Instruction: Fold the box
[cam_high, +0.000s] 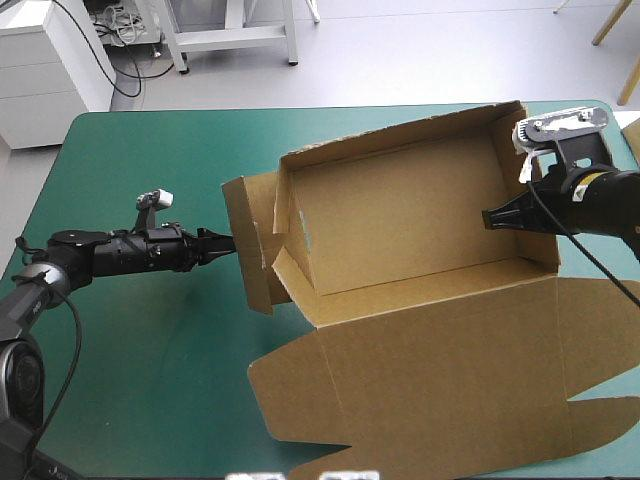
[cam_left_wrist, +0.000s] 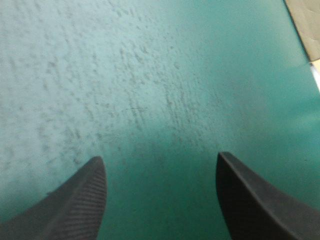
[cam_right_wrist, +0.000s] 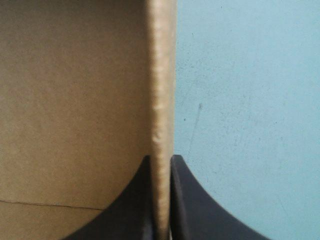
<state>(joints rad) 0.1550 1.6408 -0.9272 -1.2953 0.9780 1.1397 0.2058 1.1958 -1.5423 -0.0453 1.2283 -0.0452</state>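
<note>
Because the box (cam_high: 400, 215), mid-table toward the right with walls raised and lid flat, looks light, stiff yet easily creased, I judge wall edges the best hold: my right gripper (cam_right_wrist: 161, 165) pinches the right-end wall (cam_right_wrist: 162, 100), my left gripper (cam_left_wrist: 160, 162) gapes empty over the teal-green cover (cam_left_wrist: 150, 75), just beside the left flap (cam_high: 245, 240).

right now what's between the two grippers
The box: in the high view its open tray spans the stretch from the left gripper to the right gripper, which the right wrist view shows shut on the box's wall.
</note>
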